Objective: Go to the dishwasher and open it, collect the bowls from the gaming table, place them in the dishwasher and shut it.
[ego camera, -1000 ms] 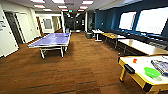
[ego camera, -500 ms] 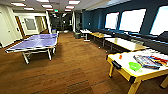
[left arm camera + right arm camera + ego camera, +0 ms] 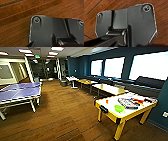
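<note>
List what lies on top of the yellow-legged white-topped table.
On the gaming table: a green bowl, a small orange cup and colourful game boxes. Anything behind the boxes is hidden.

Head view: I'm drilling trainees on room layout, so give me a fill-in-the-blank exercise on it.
1. The bowl on the yellow-framed table is ___ in colour.
2. The ping-pong table has a ___ top.
3. The floor looks like ___ planks.
Missing words: green; blue; wood
</note>
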Tool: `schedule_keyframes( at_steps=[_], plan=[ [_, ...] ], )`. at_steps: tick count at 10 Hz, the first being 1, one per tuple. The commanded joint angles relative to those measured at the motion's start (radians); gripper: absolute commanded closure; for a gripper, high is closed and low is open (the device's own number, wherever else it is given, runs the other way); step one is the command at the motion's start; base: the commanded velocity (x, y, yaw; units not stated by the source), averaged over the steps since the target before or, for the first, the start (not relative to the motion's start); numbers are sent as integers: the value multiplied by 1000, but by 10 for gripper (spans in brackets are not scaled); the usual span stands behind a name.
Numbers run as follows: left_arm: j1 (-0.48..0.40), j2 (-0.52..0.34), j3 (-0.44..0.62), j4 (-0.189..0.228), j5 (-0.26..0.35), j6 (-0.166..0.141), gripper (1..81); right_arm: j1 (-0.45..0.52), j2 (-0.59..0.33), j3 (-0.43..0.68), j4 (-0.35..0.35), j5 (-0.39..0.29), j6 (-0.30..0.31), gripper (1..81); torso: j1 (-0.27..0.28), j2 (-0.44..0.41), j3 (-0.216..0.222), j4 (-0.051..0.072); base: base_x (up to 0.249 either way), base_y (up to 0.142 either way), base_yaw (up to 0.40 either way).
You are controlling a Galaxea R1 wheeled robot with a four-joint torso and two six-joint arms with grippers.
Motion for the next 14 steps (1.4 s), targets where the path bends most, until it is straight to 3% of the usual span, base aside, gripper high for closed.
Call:
schedule_keyframes(
  at_steps=[1,12,14],
  plan=[
    [-47,-7,-6,9,43,5,10,52,5,6,11,-51,-1,10,0,0,0,0,0,0,-397],
    [-47,-7,-6,4,43,5,10,51,8,6,8,-51,-4,10,0,0,0,0,0,0,-398],
    [-47,-9,-6,-2,43,5,10,52,8,6,8,-51,-4,10,0,0,0,0,0,-293,0]
  ],
)
